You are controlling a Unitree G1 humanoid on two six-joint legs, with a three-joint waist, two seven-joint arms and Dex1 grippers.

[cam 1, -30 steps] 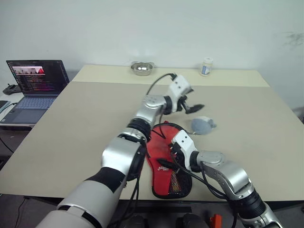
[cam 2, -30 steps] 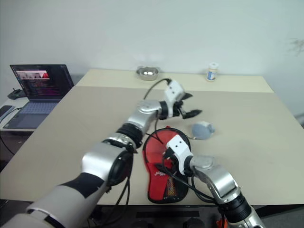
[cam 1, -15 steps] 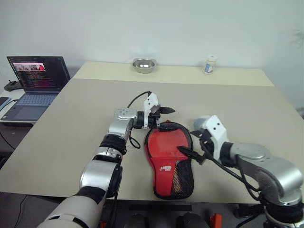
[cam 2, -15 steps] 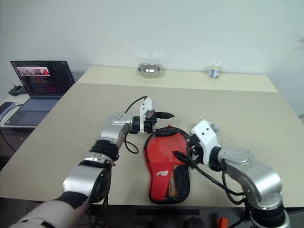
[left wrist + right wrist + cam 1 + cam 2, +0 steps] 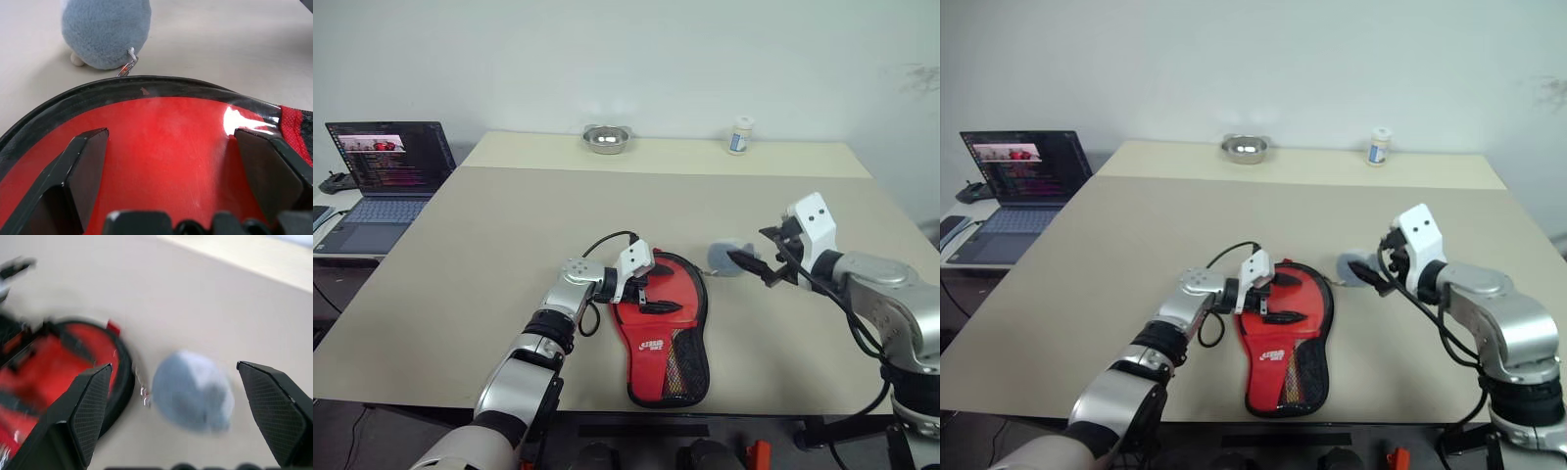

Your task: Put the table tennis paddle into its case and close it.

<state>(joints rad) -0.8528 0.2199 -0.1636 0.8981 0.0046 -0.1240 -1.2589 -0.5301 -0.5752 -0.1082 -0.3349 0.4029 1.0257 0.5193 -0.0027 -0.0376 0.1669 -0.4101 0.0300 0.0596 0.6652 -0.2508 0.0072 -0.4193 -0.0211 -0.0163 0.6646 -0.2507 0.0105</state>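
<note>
Paddle (image 5: 656, 296) is lying in the case with the cover down over it, lower centre of the left eye view, red front up with the black rim of the case around it and mesh showing toward the near table edge. Insertion is judged more or less done; the closing step is what remains, at most the zipper, since the cover is already down.

Left gripper (image 5: 656, 294) is held low over the red face, fingers spread wide and nothing clamped between them; in the left wrist view both black fingers (image 5: 83, 166) are seen apart above the cover. Right gripper (image 5: 759, 266) is raised at the right of the frame, also spread and empty, beside a small grey plush toy (image 5: 726, 257) that sits on the table (image 5: 489, 235) just past the rim of the case.

Next, a hold on the zipper is called for, though it cannot be made out from here. The toy's little chain is attached at the edge of the case, so the toy can be taken to pull by.
</note>
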